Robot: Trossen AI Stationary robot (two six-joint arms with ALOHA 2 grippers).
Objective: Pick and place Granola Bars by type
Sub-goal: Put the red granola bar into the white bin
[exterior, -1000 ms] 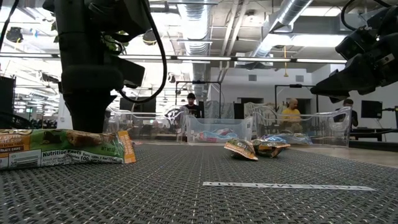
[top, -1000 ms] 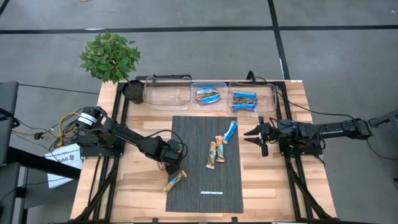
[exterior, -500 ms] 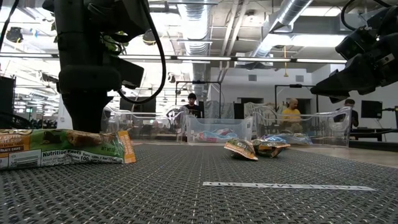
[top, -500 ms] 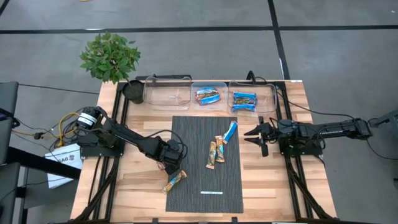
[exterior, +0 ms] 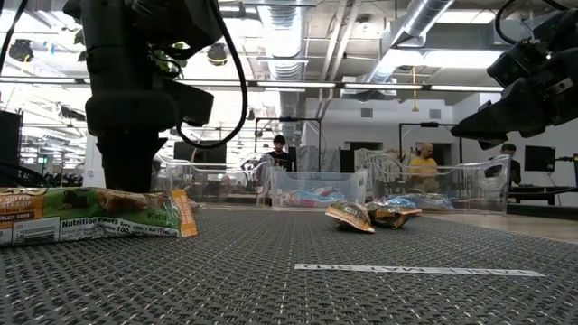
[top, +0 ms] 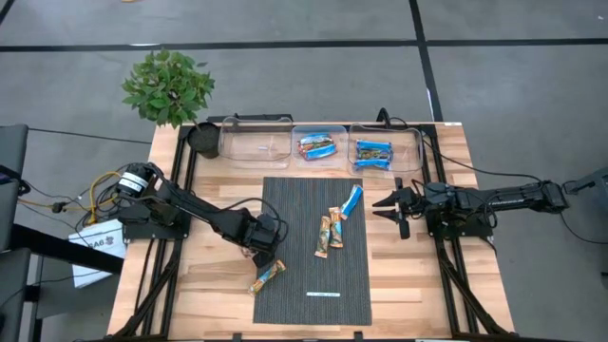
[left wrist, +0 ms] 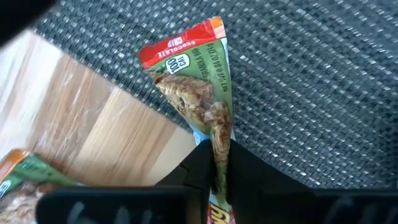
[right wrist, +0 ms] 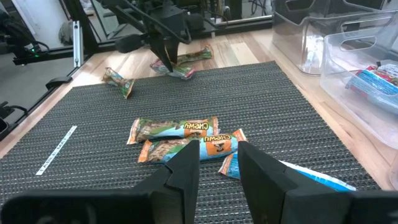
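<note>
Left pincer (left wrist: 217,163) clamped on a tan-orange bar (left wrist: 198,102) at the mat's left edge; right pincer (top: 389,207) waits beside the mat's right edge, fingers apart and empty.

The grip is across the bar's body, around its middle, but a second bar (left wrist: 15,174) lying just beside it on the table (top: 418,275) could get nudged or dragged along. Count, from above: one bar near the mat's (top: 294,209) lower left corner (top: 267,276), two tan-orange ones (top: 329,234) plus a blue one (top: 352,199) mid-mat. Three clear bins (top: 256,140) at the back: the left looks empty, the middle holds blue-and-orange bars (top: 316,145), the right blue ones (top: 372,152); numbers inside are unclear.
</note>
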